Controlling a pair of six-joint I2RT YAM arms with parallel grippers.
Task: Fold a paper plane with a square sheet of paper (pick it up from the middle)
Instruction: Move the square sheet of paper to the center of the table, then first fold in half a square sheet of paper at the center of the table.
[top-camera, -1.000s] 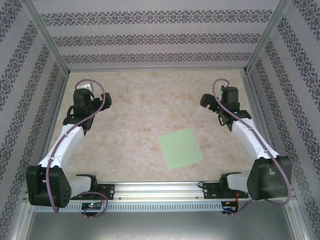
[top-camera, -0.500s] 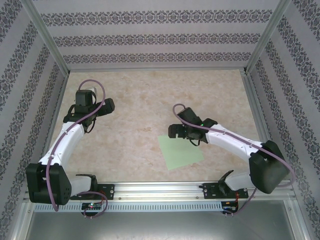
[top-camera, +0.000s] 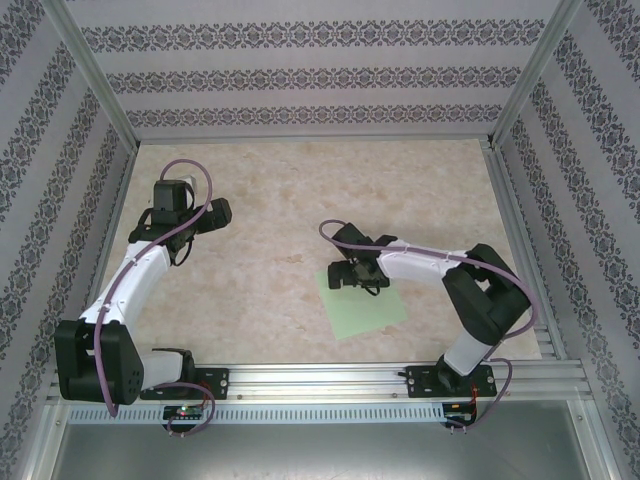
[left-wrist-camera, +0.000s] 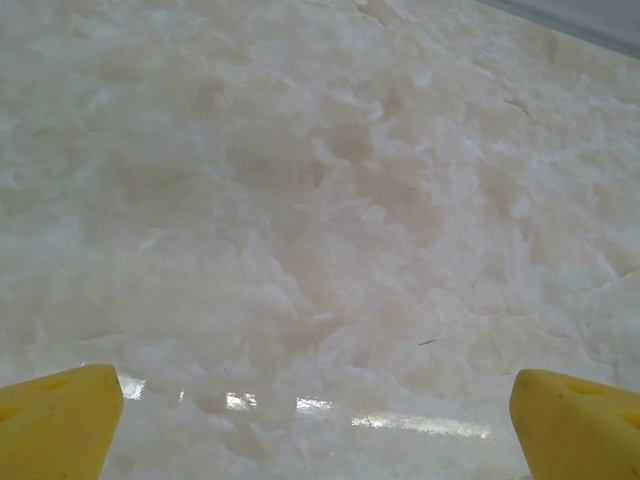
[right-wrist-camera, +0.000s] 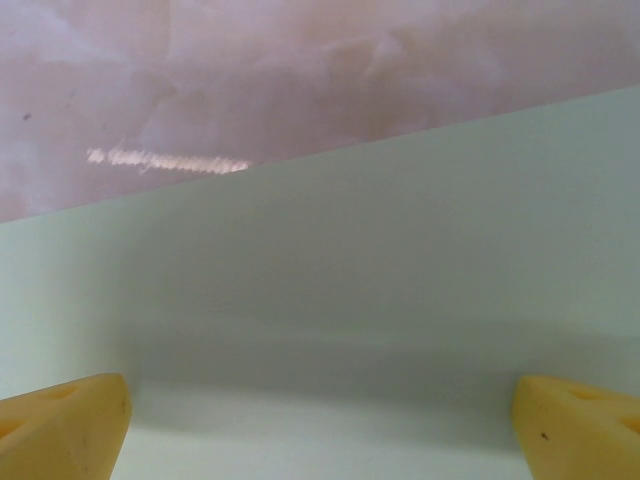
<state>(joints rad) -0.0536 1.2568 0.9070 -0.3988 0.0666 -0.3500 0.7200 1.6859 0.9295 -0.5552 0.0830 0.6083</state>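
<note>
I count one square sheet of paper, two arms and two grippers, and I see no folded plane, since the sheet lies flat and uncreased. The right gripper hangs over the far left part of the sheet, close to its far edge, with the arm reaching in from the right across the table. Through the right wrist camera, its two yellow fingertips sit at the bottom corners, spread wide, with pale green paper under and between them and nothing gripped. I cannot tell whether the tips touch the paper or hover just above it. In that same view the sheet's far edge runs on a slant, with bare tabletop beyond it. The left gripper is well apart from the sheet, out over the left side of the table, and its yellow fingertips are just as wide apart and empty above the bare surface. The tabletop is a glossy, cream, marble-like pattern that catches streaks of light. Patterned wallpaper in grey bands lines the three sides of the enclosure, metal posts stand at the corners, and an aluminium rail along the near edge carries both arm bases.
</note>
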